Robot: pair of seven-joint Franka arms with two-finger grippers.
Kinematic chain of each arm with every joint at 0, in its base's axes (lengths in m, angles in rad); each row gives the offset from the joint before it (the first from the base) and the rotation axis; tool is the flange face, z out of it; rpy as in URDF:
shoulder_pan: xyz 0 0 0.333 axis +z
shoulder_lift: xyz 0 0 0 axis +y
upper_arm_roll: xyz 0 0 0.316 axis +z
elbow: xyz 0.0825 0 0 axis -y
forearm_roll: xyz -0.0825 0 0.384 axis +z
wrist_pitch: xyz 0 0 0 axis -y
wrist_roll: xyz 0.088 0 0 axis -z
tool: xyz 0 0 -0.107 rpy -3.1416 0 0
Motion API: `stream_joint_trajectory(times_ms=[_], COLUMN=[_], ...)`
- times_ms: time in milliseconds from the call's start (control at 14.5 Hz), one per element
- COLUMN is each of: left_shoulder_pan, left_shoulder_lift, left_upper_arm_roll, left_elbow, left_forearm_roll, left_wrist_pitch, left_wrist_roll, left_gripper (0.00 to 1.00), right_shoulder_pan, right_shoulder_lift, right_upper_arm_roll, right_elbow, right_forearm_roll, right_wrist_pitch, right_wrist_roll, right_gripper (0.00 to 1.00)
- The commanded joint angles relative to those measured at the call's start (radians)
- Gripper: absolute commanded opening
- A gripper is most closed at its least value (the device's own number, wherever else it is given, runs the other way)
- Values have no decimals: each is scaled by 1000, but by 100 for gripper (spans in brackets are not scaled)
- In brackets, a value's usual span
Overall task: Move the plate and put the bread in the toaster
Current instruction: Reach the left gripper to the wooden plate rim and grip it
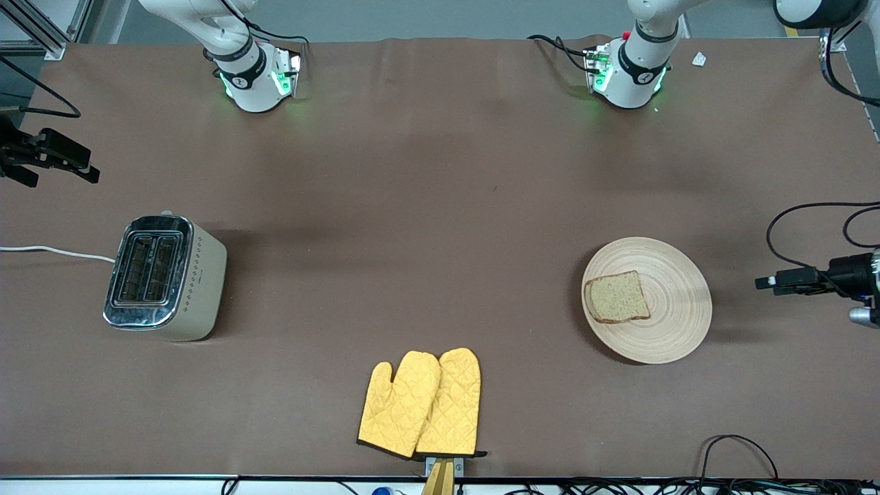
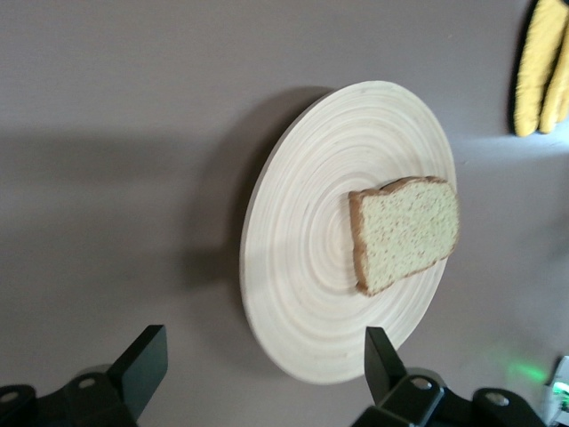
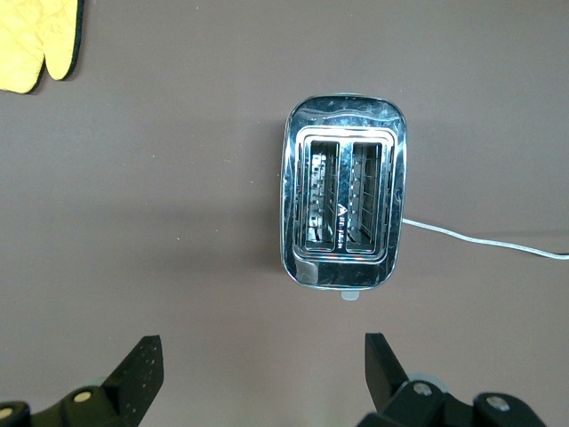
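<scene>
The light-wood plate (image 1: 677, 313) lies on the brown table toward the left arm's end, with the bread (image 1: 617, 297) on its half facing the toaster. The cream toaster (image 1: 175, 275) stands toward the right arm's end, both slots empty. My left gripper (image 1: 764, 282) hovers open and empty beside the plate; its wrist view shows the plate (image 2: 302, 267) and bread (image 2: 404, 231) ahead of the open gripper (image 2: 262, 360). My right gripper (image 1: 62, 172) hovers open and empty above the table near the toaster; its wrist view looks down on the toaster (image 3: 345, 206) from the open gripper (image 3: 260, 365).
A pair of yellow oven mitts (image 1: 423, 405) lies at the table edge nearest the front camera, between toaster and plate. The toaster's white cord (image 1: 55, 252) runs off the right arm's end of the table. Black cables hang near the left gripper.
</scene>
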Motion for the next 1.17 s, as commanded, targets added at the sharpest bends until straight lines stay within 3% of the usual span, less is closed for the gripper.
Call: stream_joint_trajectory(times_ms=[0,345,552,828,1103], left_shoulder_pan=[9,-5,-5,-14,-11], left_shoulder_lift=[74,134,170,179,197], left_upper_arm_roll=[-7,-15,-16,-21,-35], left_elbow=[31,31,31,42,42], left_forearm_roll=[-73,-110,-177,-182,-208], left_wrist_pitch=[-4,-3,-1,5,11], left_wrist_roll=[63,59,86,108,163], left_gripper=[82,68,67,62,48], right_shoulder_pan=[-15,-14,-17,-15,-17], right_shoulder_lift=[-4,-4,-2,-2,-2], right_upper_arm_roll=[8,8,8,8,8], right_elbow=[-6,-5,-5,-5,-5], right_forearm_roll=[15,17,17,17,17], right_wrist_pitch=[1,1,7,4,4], right_wrist_roll=[-8,-6,-8,-8,-9], right_gripper=[100,100,100,100,100])
